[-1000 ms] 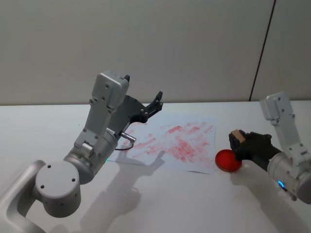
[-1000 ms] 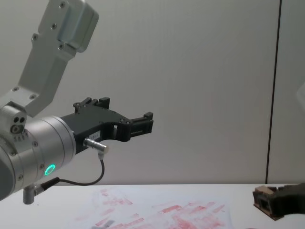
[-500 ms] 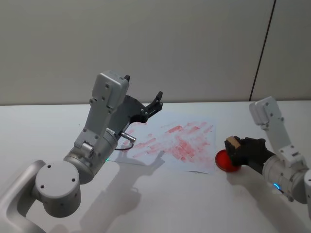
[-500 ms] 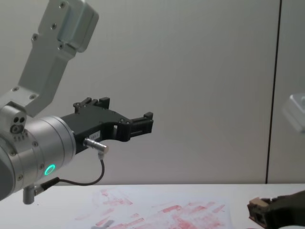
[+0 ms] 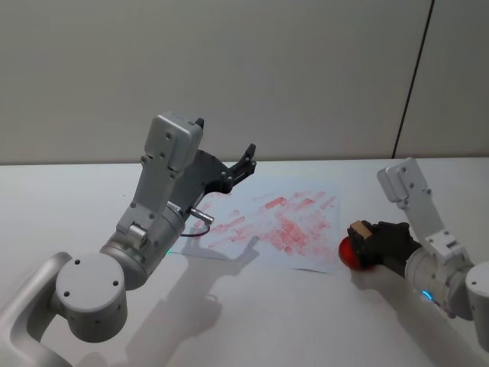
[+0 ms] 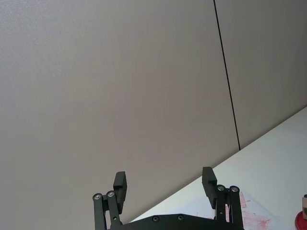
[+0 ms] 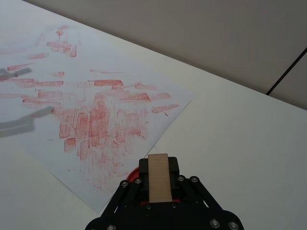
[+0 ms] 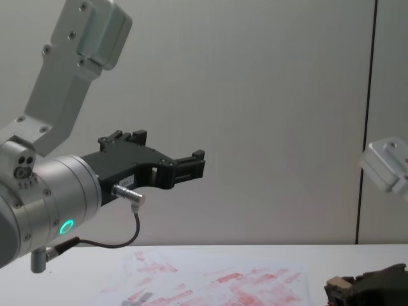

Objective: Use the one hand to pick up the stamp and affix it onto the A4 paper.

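The right gripper [image 5: 365, 238] is holding the stamp [image 5: 360, 229], fingers clamped on the wood block w/ its light-brown top poking out between them. In the right wrist view the stamp [image 7: 159, 178] is showing lengthwise, long axis running straight out along the gripper's reach, toward the paper.

Key relation: the paper [image 5: 306, 252] is lying to the robot's left of the stamp, its near right corner just beside the red ink pad [image 5: 348, 252] that the gripper is down at. So the stamp is sitting just off the sheet's right edge, not over it yet. Judging from this, the next move is to open the right gripper and let the stamp go there, at the ink pad. The red prints are crowding the middle; barer white is lying along the near edge and corner, closest to the gripper.

Right arm is clearly the nearer one. The left gripper [image 5: 239, 167] is raised well above the table on the left, fingers spread apart, holding nothing, parked.
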